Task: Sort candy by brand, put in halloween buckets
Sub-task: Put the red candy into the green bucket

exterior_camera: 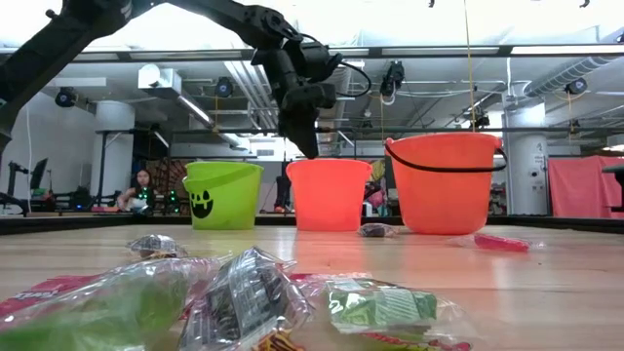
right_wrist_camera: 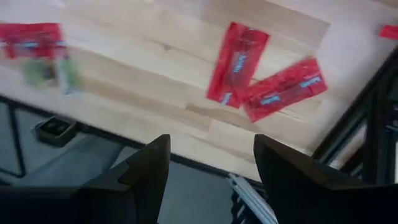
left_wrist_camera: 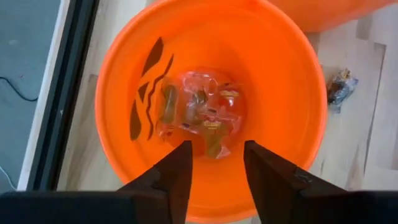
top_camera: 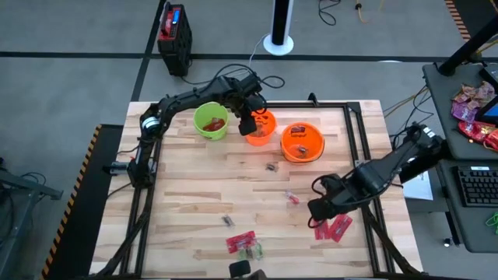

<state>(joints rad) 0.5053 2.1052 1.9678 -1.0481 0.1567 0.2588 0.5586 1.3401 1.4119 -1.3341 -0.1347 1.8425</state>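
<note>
Candy lies scattered on the wooden table (top_camera: 194, 218), with three buckets along its far edge. The left gripper (left_wrist_camera: 214, 171) hangs open and empty over the middle orange bucket (left_wrist_camera: 292, 93), which holds wrapped candy (left_wrist_camera: 202, 115). The right gripper (right_wrist_camera: 211, 168), partly open and empty, hovers near two red packets (right_wrist_camera: 261, 78) at the near right.

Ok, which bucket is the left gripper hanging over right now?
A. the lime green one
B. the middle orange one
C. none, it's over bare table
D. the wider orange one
B: the left gripper sits above the middle orange bucket in the high view, and its wrist view looks straight down into that bucket, fingers open.
</note>
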